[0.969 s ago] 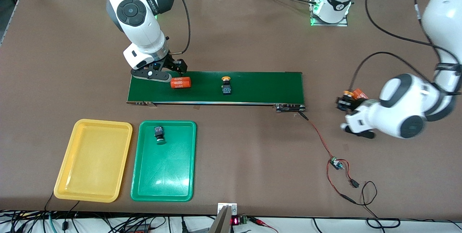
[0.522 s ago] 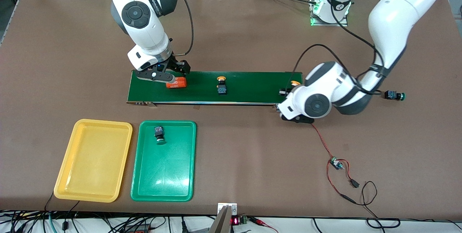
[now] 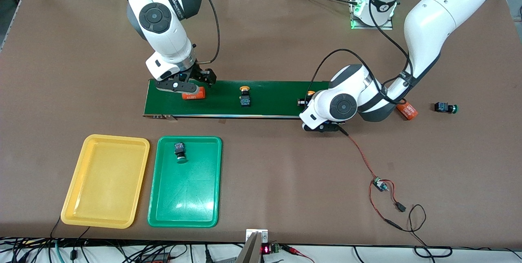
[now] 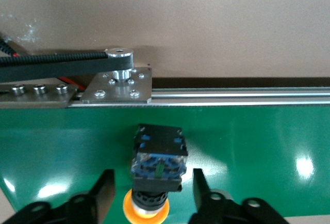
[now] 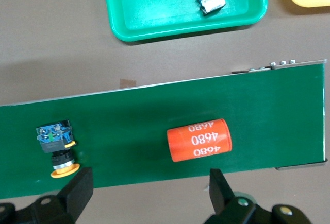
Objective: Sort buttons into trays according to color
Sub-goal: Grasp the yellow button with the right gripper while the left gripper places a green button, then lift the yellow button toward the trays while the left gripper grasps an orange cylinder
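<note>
My left gripper (image 3: 306,102) (image 4: 152,176) is low over the conveyor belt's end toward the left arm. Its fingers are open, with a gap on each side of a yellow-capped button (image 4: 157,157) on the belt. A second yellow-capped button (image 3: 244,96) (image 5: 55,144) lies mid-belt. One green-capped button (image 3: 180,151) lies in the green tray (image 3: 195,210); another (image 3: 444,107) lies on the table toward the left arm's end. The yellow tray (image 3: 102,214) holds nothing. My right gripper (image 3: 188,83) (image 5: 149,183) hangs open over the belt's other end.
The dark-green belt (image 3: 281,91) carries an orange cylinder (image 3: 193,94) (image 5: 199,139) printed 4680 under my right gripper. Another orange cylinder (image 3: 408,111) lies on the table beside the left arm. A red-and-black cable with a small board (image 3: 380,184) runs from the belt's end toward the front camera.
The left arm swung from the table onto the belt's end with the yellow-capped button and opened its fingers. The mid-belt button and the cylinder drifted toward the right arm's end.
</note>
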### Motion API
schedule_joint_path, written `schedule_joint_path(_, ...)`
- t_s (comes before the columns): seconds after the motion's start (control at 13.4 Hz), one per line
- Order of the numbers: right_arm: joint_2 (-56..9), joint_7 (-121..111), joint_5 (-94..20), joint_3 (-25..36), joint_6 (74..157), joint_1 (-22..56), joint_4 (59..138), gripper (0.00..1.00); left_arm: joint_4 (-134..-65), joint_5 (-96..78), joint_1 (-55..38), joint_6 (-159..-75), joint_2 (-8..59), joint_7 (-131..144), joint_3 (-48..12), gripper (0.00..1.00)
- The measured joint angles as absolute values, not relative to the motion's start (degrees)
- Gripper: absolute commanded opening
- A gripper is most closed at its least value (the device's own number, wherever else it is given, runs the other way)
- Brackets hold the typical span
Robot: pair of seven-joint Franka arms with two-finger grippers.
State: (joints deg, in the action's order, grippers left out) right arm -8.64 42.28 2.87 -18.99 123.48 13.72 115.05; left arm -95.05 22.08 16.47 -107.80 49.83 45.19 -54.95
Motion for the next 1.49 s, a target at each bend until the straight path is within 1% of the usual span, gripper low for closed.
schedule_joint_path(0.22,-10.6,42.3,2.9,-19.0,126.0,14.8,115.1,1.0,-93.6,22.1,18.4,-104.7,49.5,45.4,-57.0,1.0)
schedule_joint_path(0.45,-13.1,42.4,5.1,-19.0,128.1,16.5,115.1,1.0,-88.6,22.1,22.8,-98.5,48.9,45.3,-59.9,1.0)
schedule_joint_path(0.6,-14.9,42.6,5.9,-19.0,129.7,17.6,115.1,1.0,-85.4,22.5,25.0,-93.4,48.4,45.2,-60.0,1.0)
schedule_joint_path(0.75,-16.5,42.6,6.2,-19.1,131.7,18.4,115.1,1.0,-82.9,24.1,26.1,-88.7,48.2,45.3,-57.0,1.0)
schedule_joint_path(0.89,-18.1,42.6,7.4,-19.1,133.8,19.2,115.1,1.0,-82.1,25.1,27.7,-87.5,48.2,45.1,-52.0,1.0)
schedule_joint_path(1.19,-20.4,42.6,9.4,-19.0,136.0,19.7,115.1,1.0,-82.1,31.7,31.8,-86.4,49.1,44.7,-45.5,1.0)
schedule_joint_path(1.34,-21.1,42.6,9.9,-19.0,136.9,19.7,115.1,1.0,-82.3,32.1,33.2,-86.3,49.3,44.6,-43.2,1.0)
schedule_joint_path(1.49,-21.9,42.6,10.0,-19.0,138.0,19.7,115.1,1.0,-83.4,32.1,35.4,-86.3,49.4,44.6,-42.6,1.0)
